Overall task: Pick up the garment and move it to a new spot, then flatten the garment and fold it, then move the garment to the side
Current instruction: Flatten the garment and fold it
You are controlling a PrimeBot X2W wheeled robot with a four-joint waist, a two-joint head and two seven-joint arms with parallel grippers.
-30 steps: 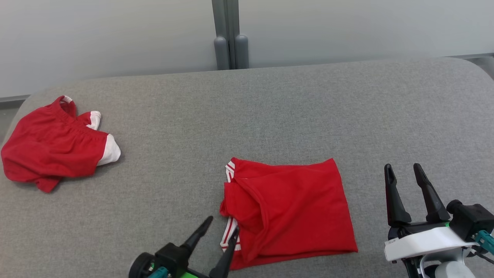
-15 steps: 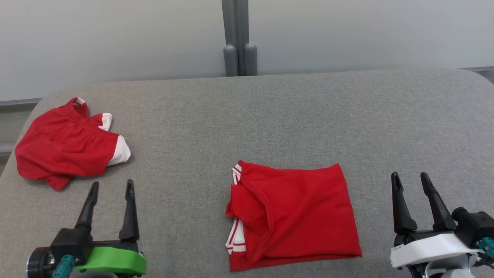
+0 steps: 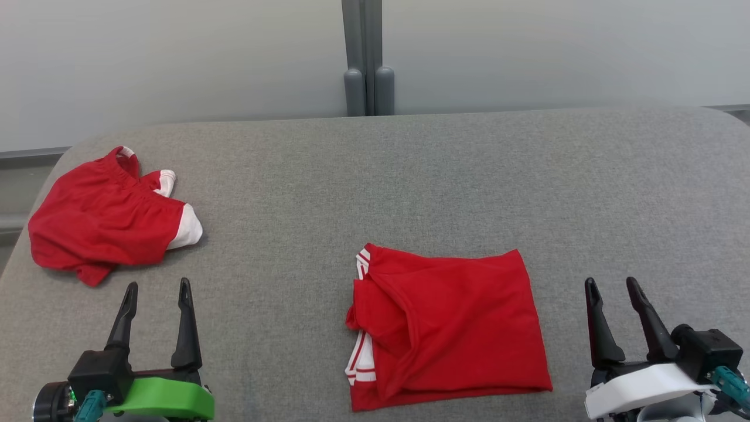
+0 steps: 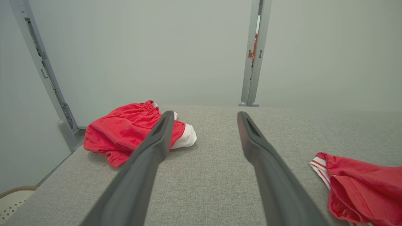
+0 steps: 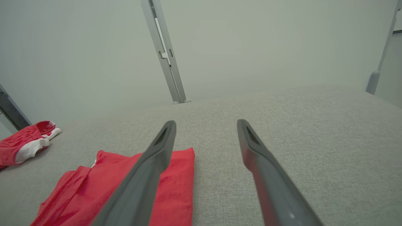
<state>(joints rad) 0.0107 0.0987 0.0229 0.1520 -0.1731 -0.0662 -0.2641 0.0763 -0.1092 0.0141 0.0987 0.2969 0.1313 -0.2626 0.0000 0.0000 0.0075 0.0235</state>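
A red garment (image 3: pixel 451 328) with white-striped trim lies folded into a rough rectangle at the front middle of the grey padded table (image 3: pixel 410 176). My left gripper (image 3: pixel 158 285) stands open at the lower left, well clear of the fold, nothing between its fingers. My right gripper (image 3: pixel 611 282) stands open at the lower right, a short gap from the garment's right edge. The left wrist view has the left gripper (image 4: pixel 204 113) open, with the garment (image 4: pixel 361 185) at the far right. The right wrist view has the right gripper (image 5: pixel 205 123) open and the garment (image 5: pixel 75 194) to its left.
Crumpled red shorts (image 3: pixel 99 220) with white cuffs lie at the table's far left, just beyond my left gripper. A grey post (image 3: pixel 368 58) rises behind the back edge against a pale wall. The table's left edge (image 4: pixel 47 169) drops off beside the shorts.
My left gripper has pulled away from the folded garment's left edge and swung out to the lower left, fingers pointing up. The right gripper sits slightly lower. The camera has shifted a little.
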